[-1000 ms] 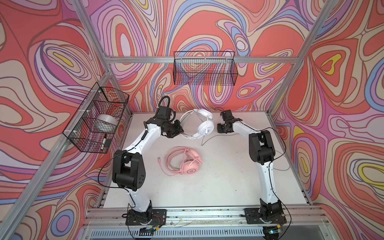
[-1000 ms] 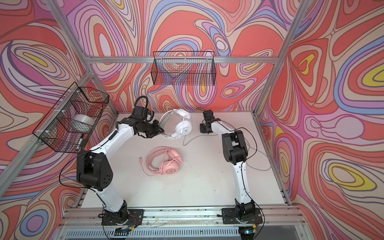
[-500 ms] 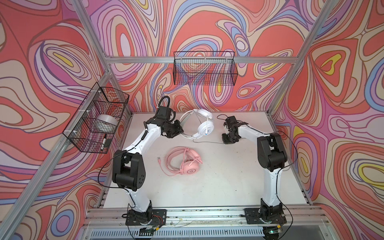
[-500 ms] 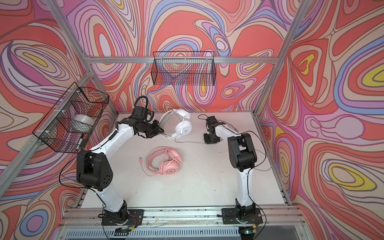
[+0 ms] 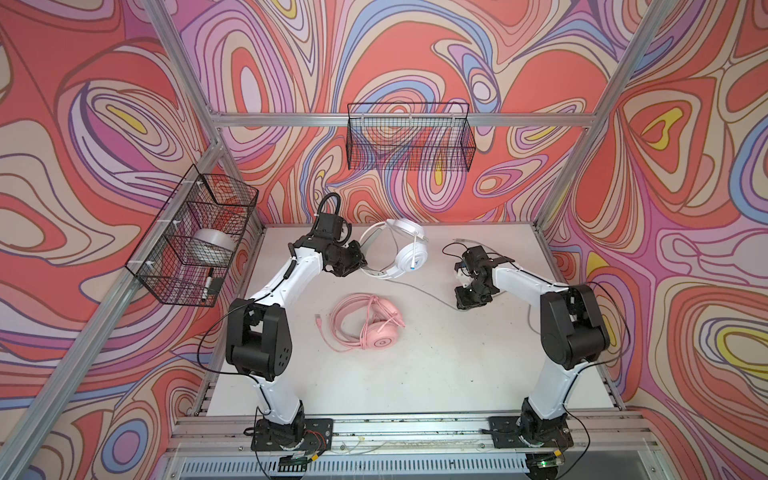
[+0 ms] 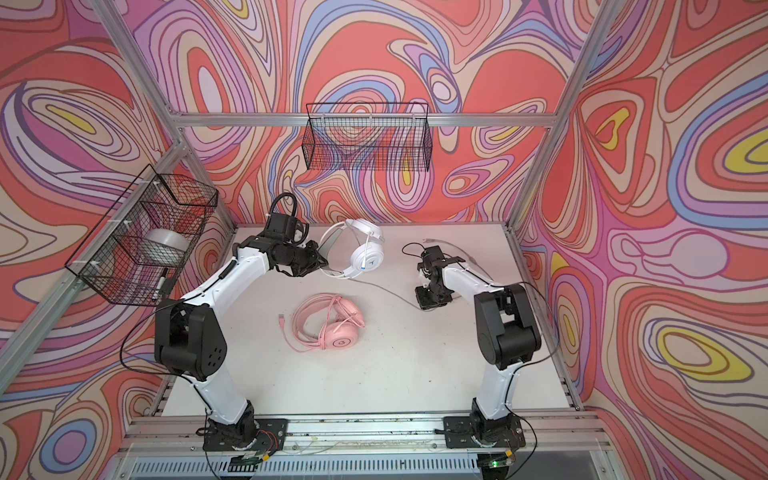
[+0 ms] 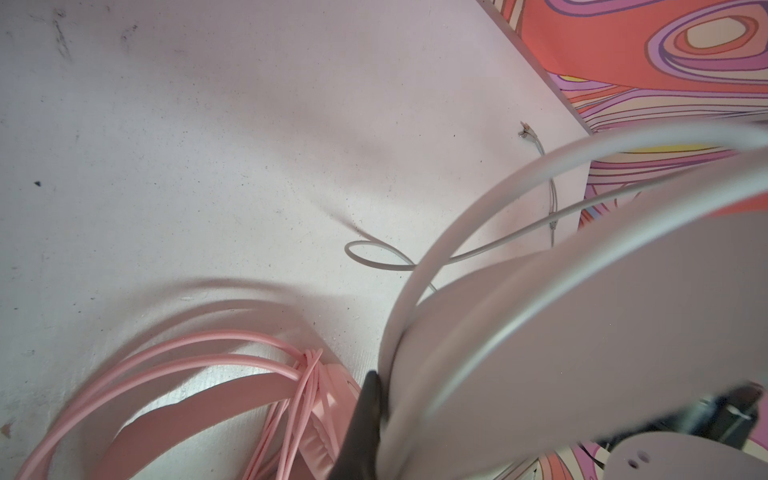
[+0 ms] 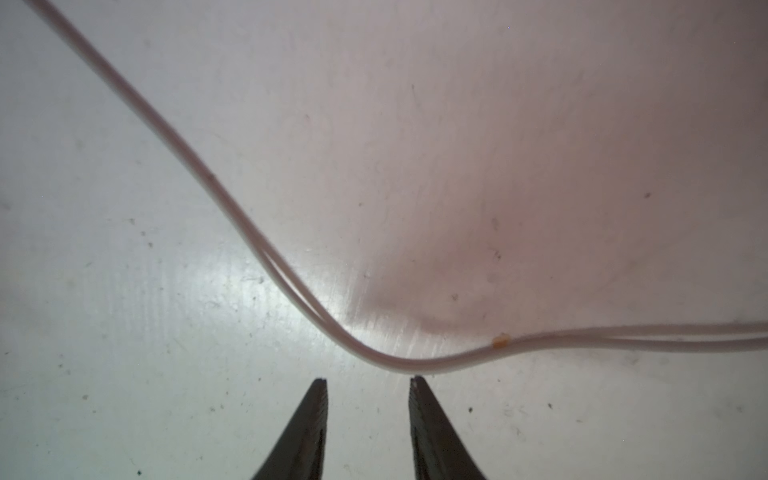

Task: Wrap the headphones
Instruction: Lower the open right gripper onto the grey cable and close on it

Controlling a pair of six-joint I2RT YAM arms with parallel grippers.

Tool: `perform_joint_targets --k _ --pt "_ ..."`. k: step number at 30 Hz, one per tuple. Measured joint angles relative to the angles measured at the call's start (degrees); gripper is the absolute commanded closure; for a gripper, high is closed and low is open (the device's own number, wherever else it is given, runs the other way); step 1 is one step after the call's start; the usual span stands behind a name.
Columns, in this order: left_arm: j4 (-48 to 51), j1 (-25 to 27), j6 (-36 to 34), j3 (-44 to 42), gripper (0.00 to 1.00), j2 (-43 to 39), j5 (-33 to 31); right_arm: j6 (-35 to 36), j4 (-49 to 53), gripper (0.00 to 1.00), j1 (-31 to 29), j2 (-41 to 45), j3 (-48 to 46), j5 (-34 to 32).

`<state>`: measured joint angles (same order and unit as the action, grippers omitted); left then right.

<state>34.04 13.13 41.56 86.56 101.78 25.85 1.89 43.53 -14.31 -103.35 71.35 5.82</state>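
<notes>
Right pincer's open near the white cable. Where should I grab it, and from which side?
Take the white cable at the bend lying just ahead of the right pincer, coming straight down with the jaws set across its run. It lies thin and flat on the table, so a sideways approach would likely just push it along.

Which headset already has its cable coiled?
The pink headset: its pink cable lies coiled with it, while the white headset trails its grey cable loose across the table.
</notes>
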Motion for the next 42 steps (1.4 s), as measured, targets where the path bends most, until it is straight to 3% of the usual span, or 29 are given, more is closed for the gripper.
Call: perform_joint_targets --k 6,12,16,27,42 --pt "0.0 0.0 0.0 0.0 1.00 0.1 -0.2 15.1 -5.7 0.48 0.0 6.1 -2.2 -0.3" --pt "0.0 0.0 0.0 0.0 1.00 0.1 -0.4 29.5 -3.7 0.47 0.0 1.3 -0.1 -0.9" --pt "0.0 0.0 0.0 0.0 1.00 0.1 -0.4 34.4 -2.2 0.48 0.0 -2.4 2.5 1.0" --pt "0.1 -0.2 -0.2 0.0 1.00 0.2 -0.4 36.8 -2.1 0.56 -0.5 -5.4 3.0 5.5" --pt "0.2 -0.4 -0.4 0.0 1.00 0.2 -0.5 34.2 -2.6 0.73 -2.3 -8.4 3.2 2.8"
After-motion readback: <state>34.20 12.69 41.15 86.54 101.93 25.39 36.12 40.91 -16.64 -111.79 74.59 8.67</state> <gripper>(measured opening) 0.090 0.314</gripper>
